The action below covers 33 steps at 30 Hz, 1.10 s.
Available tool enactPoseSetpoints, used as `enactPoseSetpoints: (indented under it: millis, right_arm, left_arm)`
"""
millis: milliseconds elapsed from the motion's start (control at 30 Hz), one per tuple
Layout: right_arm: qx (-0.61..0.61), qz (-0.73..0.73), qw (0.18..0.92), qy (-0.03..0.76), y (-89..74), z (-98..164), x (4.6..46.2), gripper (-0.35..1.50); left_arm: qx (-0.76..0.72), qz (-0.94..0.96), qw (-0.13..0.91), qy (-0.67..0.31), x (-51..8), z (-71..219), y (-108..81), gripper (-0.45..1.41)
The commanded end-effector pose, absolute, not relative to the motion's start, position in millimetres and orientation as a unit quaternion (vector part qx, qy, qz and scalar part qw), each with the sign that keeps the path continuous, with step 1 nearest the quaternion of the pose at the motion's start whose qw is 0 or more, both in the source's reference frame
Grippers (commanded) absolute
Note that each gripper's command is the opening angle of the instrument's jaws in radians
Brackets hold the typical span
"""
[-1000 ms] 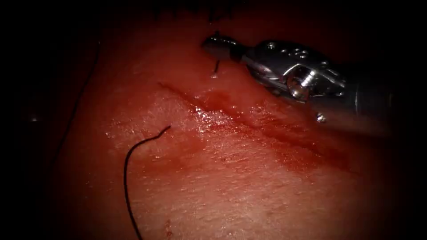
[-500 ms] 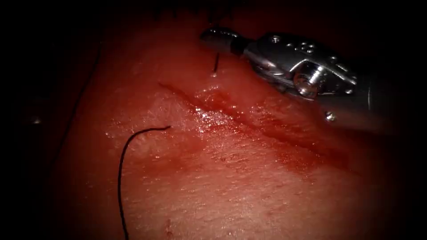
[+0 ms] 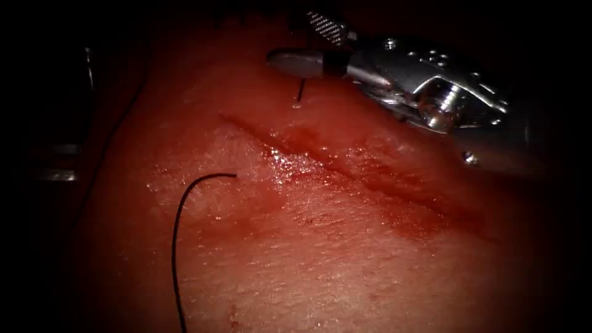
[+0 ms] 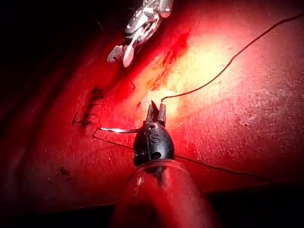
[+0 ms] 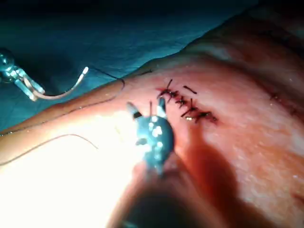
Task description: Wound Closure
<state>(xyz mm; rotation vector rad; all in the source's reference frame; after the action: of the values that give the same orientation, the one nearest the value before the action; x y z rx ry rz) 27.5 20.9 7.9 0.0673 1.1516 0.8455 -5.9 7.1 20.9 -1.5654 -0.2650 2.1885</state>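
My right tool (image 3: 291, 38) hovers over the tissue (image 3: 320, 259) on the right side of the cut (image 3: 345, 166), at its far end. Its jaws are open with nothing in them. A short thread end (image 3: 300, 91) stands up out of the tissue just below them, and between the spread jaws of the right tool (image 5: 146, 105) in the right wrist view. My left tool's jaws are parted around the curved needle (image 4: 118, 129) near one end. The needle (image 5: 61, 92) is out of the tissue, beyond its edge, between the left tool's jaws.
A long dark thread (image 3: 185, 203) comes out of the tissue left of the cut and runs toward the near edge. Earlier dark stitches (image 5: 185, 104) lie just beyond the right tool. Red fluid wets the cut. Blue cloth (image 5: 71, 33) lies past the tissue.
The right tool's jaws, shut near the short thread end before, have opened. The tool's body has shifted slightly toward the right. The long thread on the left shifted a little.
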Motion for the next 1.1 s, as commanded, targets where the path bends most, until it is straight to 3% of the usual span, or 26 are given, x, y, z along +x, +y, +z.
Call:
enactPoseSetpoints:
  millis: [33,167,200,267,367,433,567,700,833,867,933,1100]
  right_arm:
    - [0.027,0.381,0.757,0.531,21.4,8.0,27.3,1.31]
    - [0.025,0.374,0.754,0.539,21.8,6.6,25.8,1.31]
    - [0.024,0.371,0.753,0.543,21.9,5.9,25.3,1.31]
    - [0.024,0.364,0.756,0.543,21.9,5.2,24.8,1.31]
    - [0.029,0.362,0.756,0.544,21.8,4.2,24.5,1.33]
    - [0.031,0.361,0.756,0.545,21.5,3.5,24.4,1.38]
    - [0.032,0.361,0.755,0.547,20.3,2.6,24.7,1.33]
    - [0.036,0.355,0.758,0.545,19.1,1.8,25.1,1.08]
    - [0.067,0.329,0.764,0.551,17.5,1.2,26.1,0.62]
    - [0.076,0.315,0.770,0.549,16.9,1.1,26.5,0.39]
    - [0.084,0.299,0.777,0.548,15.9,1.3,27.1,-0.28]
    - [0.090,0.280,0.787,0.543,14.1,3.3,29.3,-0.35]
  left_arm:
    - [-0.563,0.791,0.218,-0.099,-6.5,21.9,6.9,-0.45]
    - [-0.555,0.795,0.218,-0.106,-6.4,23.1,6.6,-0.45]
    - [-0.553,0.795,0.221,-0.113,-6.0,23.6,6.7,-0.37]
    - [-0.551,0.791,0.233,-0.125,-5.7,23.7,6.8,0.37]
    - [-0.539,0.791,0.259,-0.131,-5.2,23.4,7.4,1.11]
    - [-0.530,0.792,0.276,-0.126,-5.0,23.1,8.0,1.23]
    - [-0.506,0.799,0.310,-0.096,-4.7,21.8,9.4,1.23]
    - [-0.494,0.800,0.327,-0.091,-4.5,20.2,9.8,1.30]
    - [-0.487,0.799,0.341,-0.091,-4.5,19.0,9.8,1.30]
    - [-0.484,0.799,0.344,-0.089,-4.6,18.9,9.9,1.28]
    - [-0.481,0.804,0.342,-0.080,-4.7,18.4,10.0,1.25]
    - [-0.479,0.818,0.313,-0.054,-5.2,17.1,10.1,1.11]
